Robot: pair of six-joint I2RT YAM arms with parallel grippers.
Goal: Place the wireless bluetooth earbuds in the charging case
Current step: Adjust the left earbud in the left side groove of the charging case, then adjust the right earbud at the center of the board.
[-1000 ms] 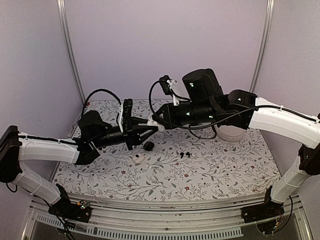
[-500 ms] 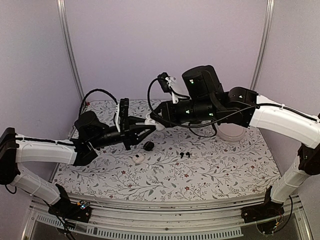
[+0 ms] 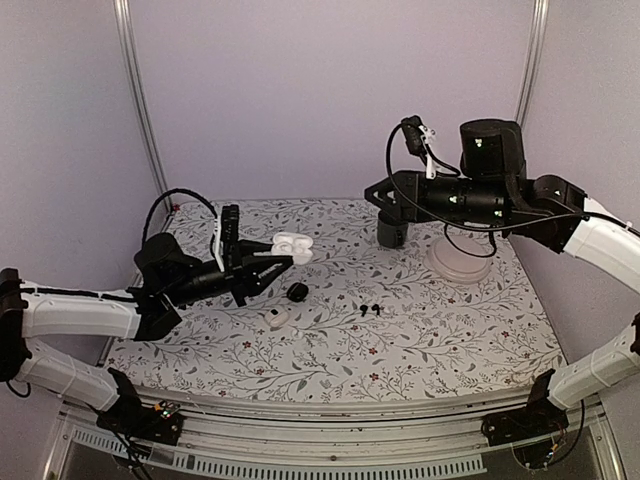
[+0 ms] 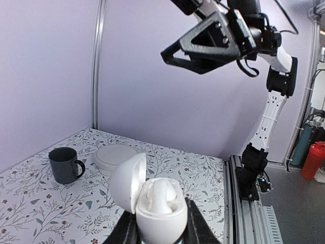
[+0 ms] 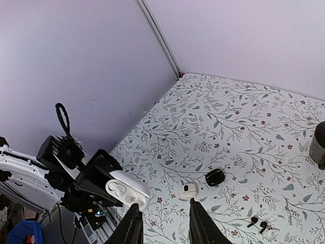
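Earbuds [image 3: 370, 309] lie on the counter [image 3: 430, 345]; my left end effector [image 4: 156, 227] clamps the open charging case [image 4: 155, 206]; my right end effector [image 5: 163, 224] stands apart.

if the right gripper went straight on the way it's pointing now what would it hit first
Probably the flowered tabletop just short of the small white case. The right gripper angles down at that patch with nothing in between. Depth is unclear, so the case itself might come first.
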